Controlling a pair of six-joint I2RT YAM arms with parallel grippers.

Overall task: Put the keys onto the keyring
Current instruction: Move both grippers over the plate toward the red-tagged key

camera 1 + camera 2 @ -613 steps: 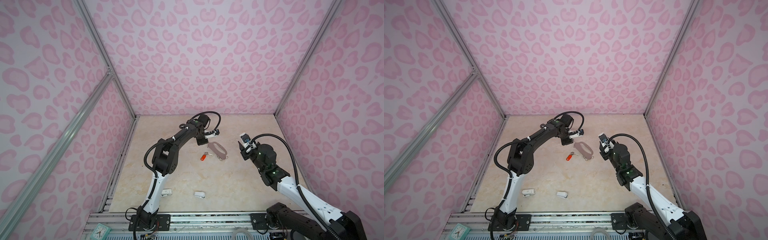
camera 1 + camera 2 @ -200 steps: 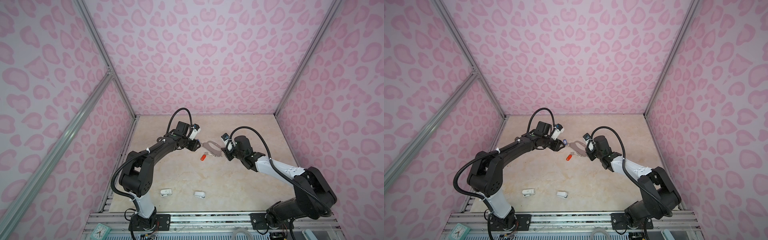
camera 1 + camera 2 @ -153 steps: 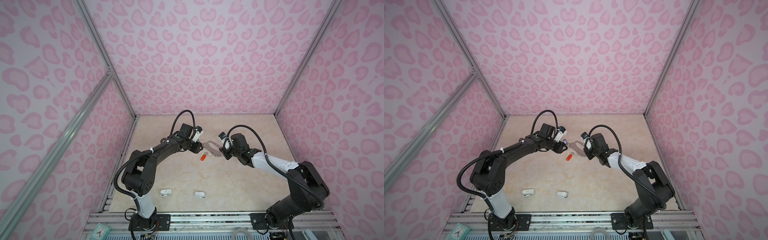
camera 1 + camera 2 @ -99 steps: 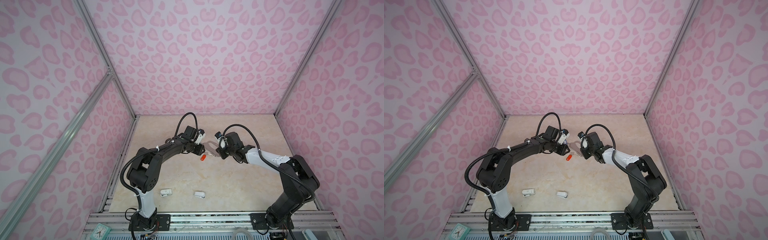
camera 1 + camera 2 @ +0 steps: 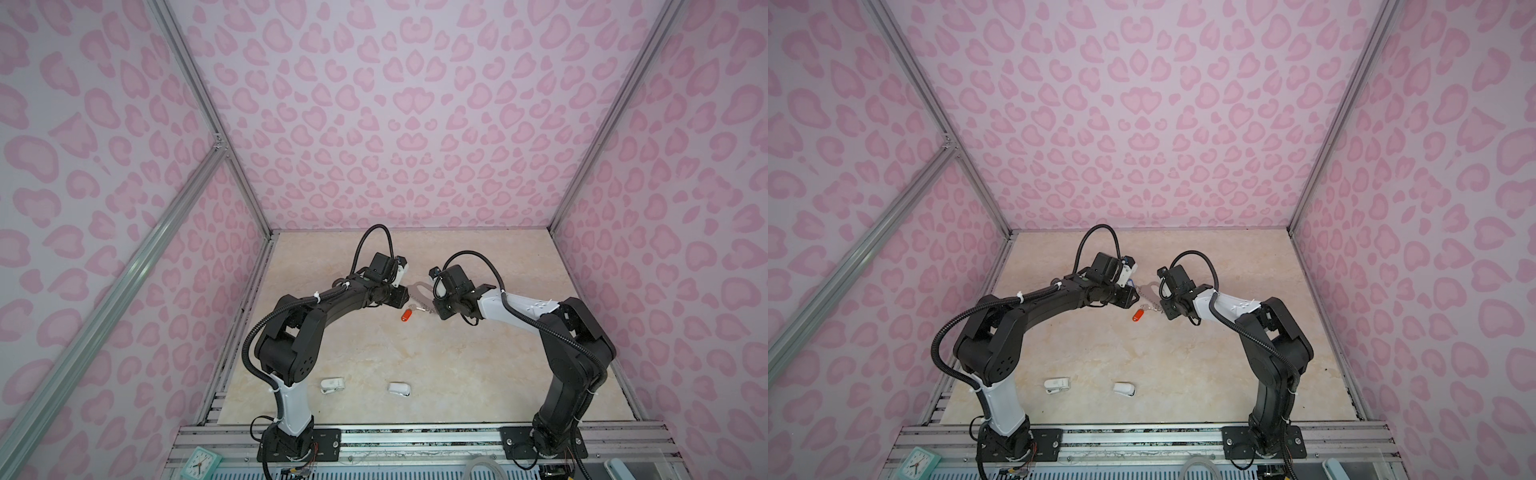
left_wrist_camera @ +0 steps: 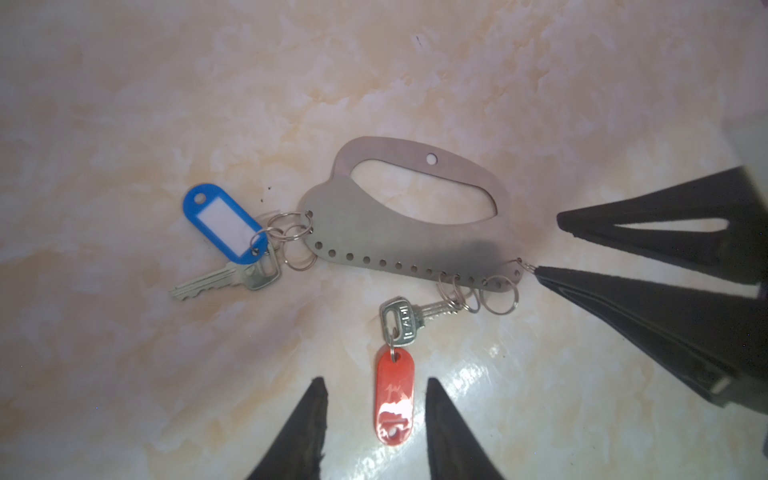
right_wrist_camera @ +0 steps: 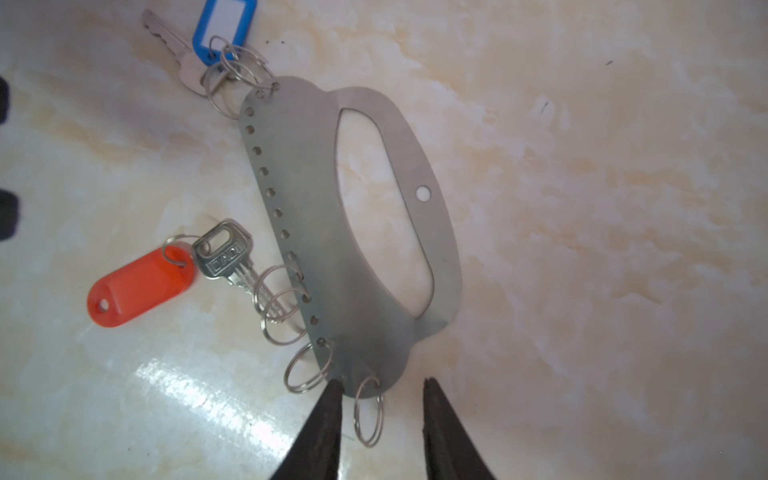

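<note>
Left gripper (image 6: 375,380) is hovering part open and empty with the red tag (image 6: 395,399) lying between its jaws, probably lining up to lift that key (image 6: 403,326), whose blade is resting across two rings (image 6: 457,295). Right gripper (image 7: 383,380), likewise part open and empty, is bracketing the end ring (image 7: 368,411) of the keyring (image 7: 311,216), apparently to steady it.

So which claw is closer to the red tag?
Left. The left claw has its open fingers on either side of the red tag. The right claw sits open at the end of the keyring, farther from the tag.
</note>
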